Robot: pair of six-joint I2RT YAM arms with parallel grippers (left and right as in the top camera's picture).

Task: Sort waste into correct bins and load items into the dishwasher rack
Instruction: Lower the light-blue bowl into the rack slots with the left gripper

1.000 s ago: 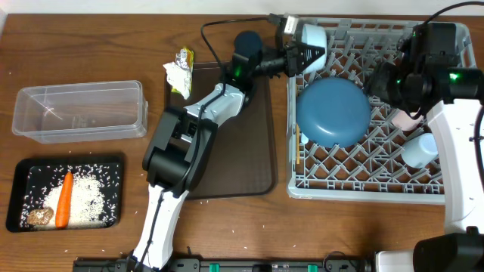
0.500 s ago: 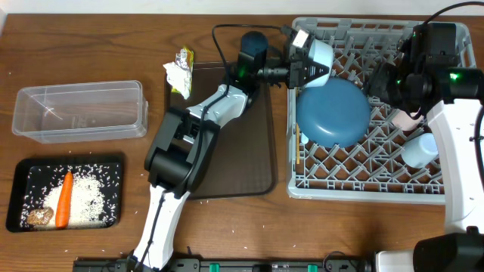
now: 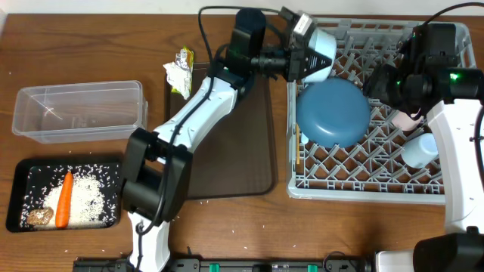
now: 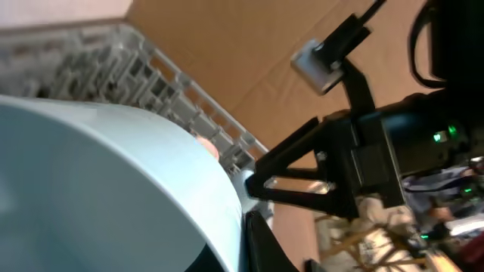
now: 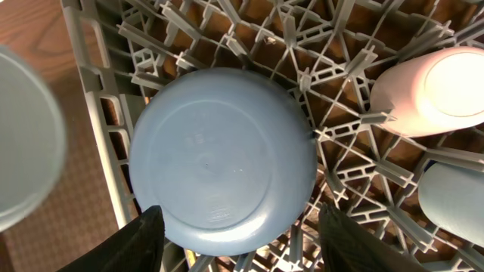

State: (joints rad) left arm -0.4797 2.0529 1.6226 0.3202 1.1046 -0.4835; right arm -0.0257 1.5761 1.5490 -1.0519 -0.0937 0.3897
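My left gripper is shut on the rim of the white bowl, holding it tilted over the back left corner of the dishwasher rack. In the left wrist view the bowl fills the left side, its rim pinched by my gripper. The blue plate lies upside down in the rack. My right gripper hovers open above it, fingers spread near the plate's back right edge. The pink cup and light blue cup stand in the rack.
The clear tub sits at the left. The black tray in front of it holds the carrot, rice and a brown lump. A napkin and foil wrapper lie by the dark brown serving tray.
My left arm has stretched out and risen, carrying the bowl a little further right over the rack's corner. The right arm has not moved.
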